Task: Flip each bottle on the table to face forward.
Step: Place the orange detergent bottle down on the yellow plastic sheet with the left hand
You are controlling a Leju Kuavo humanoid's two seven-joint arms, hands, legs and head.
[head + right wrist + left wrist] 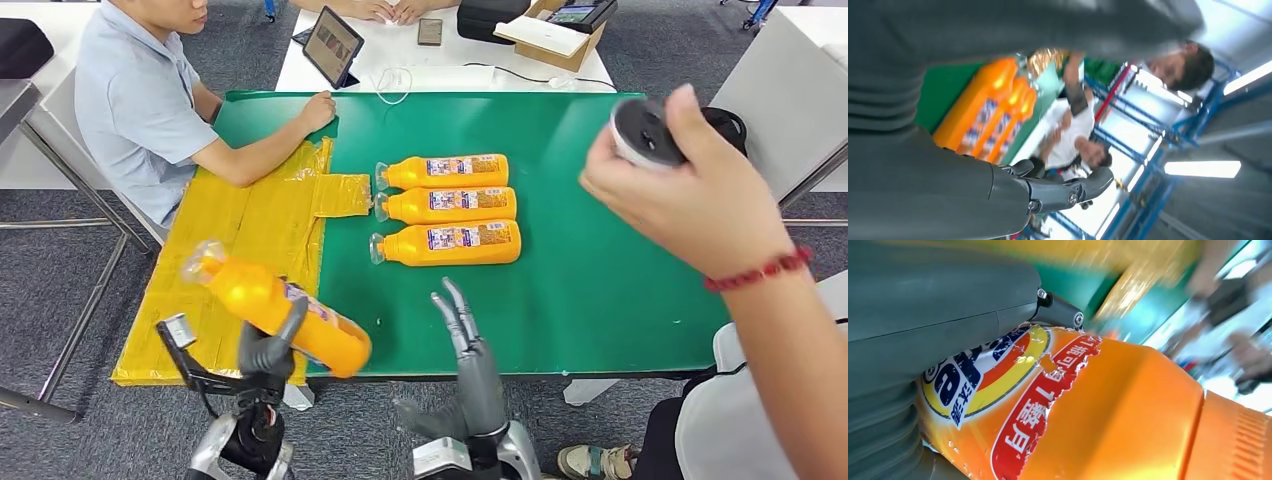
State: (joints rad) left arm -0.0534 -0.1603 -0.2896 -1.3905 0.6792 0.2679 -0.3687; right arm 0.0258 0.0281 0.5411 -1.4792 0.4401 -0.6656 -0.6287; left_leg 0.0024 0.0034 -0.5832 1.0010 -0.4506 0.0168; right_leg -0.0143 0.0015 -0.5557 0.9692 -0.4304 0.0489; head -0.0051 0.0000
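Over crinkly yellow sheet (240, 250) at table's left edge: left hand (268, 350) grips glossy orange plastic bottle (275, 310) around its lower body, dark fingers (292, 322) wrapped over torn label, clear cap end tilted up-left. Mid table, green felt-looking mat (600, 290) carries three more orange bottles (447, 210) lying side by side, labels up. Right hand (462, 335) raised near table's front edge, fingers straight, slightly apart, holding nothing.

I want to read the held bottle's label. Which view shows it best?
The left wrist view: the held bottle is close up, its torn label facing the camera beside the left hand. The head view shows the whole bottle, label small. The right wrist view shows other bottles.
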